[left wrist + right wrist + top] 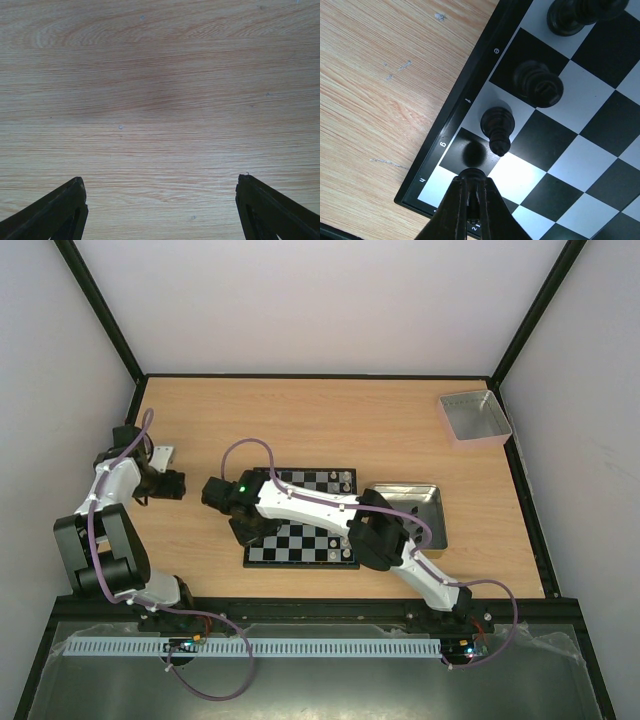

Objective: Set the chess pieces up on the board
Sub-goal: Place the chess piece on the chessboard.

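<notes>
The right gripper (470, 175) hangs over the board (300, 545) at its left corner, jaws pressed together. A dark round blur lies just past the tips, and I cannot tell whether it is gripped. Three black chess pieces (497, 125) stand along the board's left edge – one per square. The left gripper (160, 178) is well left of the board over bare table (160, 75), its jaws wide apart with nothing between them.

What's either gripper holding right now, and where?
Left gripper open, empty. Right gripper shut over the black-and-silver chessboard; whether it pinches anything cannot be told.
</notes>
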Controlling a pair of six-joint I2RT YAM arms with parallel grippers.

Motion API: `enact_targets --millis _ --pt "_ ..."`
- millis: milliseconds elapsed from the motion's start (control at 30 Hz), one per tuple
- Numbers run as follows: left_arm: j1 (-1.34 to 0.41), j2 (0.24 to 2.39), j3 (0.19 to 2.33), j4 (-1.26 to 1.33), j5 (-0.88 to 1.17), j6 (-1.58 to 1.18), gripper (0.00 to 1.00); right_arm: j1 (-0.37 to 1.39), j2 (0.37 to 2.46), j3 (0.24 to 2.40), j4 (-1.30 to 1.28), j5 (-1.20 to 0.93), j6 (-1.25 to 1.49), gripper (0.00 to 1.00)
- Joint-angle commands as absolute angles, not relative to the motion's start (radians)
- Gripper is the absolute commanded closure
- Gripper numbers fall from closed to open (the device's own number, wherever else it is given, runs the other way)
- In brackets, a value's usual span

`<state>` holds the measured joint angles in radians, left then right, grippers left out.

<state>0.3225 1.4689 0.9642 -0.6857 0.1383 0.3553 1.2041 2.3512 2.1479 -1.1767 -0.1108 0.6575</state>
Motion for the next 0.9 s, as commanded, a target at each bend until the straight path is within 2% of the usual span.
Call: enact_targets --millis 0,533,867 --pt "0.336 1.473 0.969 -0.693 0.149 0.37 0.19 1.207 2.373 2.183 -1.177 -0.101 0.644 0.98" --pt "0.358 1.466 0.948 -0.693 0.158 0.383 0.19 1.206 2.397 2.176 -1.164 -0.107 0.641 0.97" --pt "0.361 1.459 0.932 -0.692 0.164 0.387 0.19 1.206 2.392 2.178 -1.169 -0.092 0.641 0.86"
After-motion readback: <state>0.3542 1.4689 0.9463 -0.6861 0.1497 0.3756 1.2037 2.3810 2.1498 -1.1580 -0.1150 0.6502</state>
